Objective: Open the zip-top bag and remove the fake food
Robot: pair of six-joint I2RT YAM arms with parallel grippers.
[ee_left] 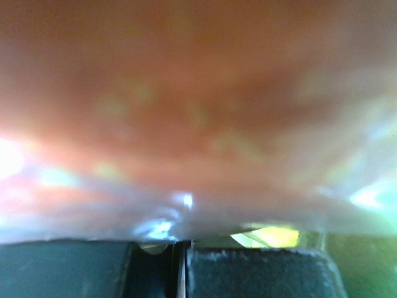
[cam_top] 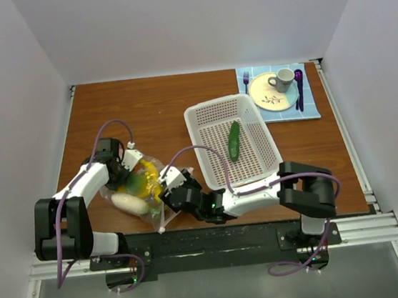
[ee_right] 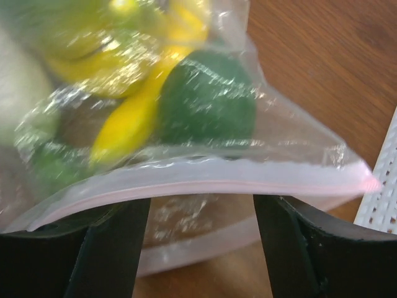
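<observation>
The zip-top bag (cam_top: pixel 140 188) lies at the near left of the table between my two grippers. It holds fake food: yellow bananas (cam_top: pixel 149 179) and a white piece (cam_top: pixel 129 202). A dark green cucumber (cam_top: pixel 234 141) lies in the white basket (cam_top: pixel 209 110). My left gripper (cam_top: pixel 131 170) is shut on the bag's far side; its wrist view shows blurred plastic (ee_left: pixel 198 124) pressed close. My right gripper (ee_right: pixel 201 248) is open at the bag's mouth. The pinkish zip strip (ee_right: pixel 198 183) crosses above both fingers, and the lower lip (ee_right: pixel 205 242) hangs apart. A green lime (ee_right: pixel 208 105) and a banana (ee_right: pixel 130 118) show inside.
The basket stands right of the bag, and its edge (ee_right: pixel 381 198) shows close to my right gripper. A cream plate (cam_top: pixel 265 100) with a grey mug (cam_top: pixel 282 79) sits on a blue mat at the far right, with a fork and a purple spoon.
</observation>
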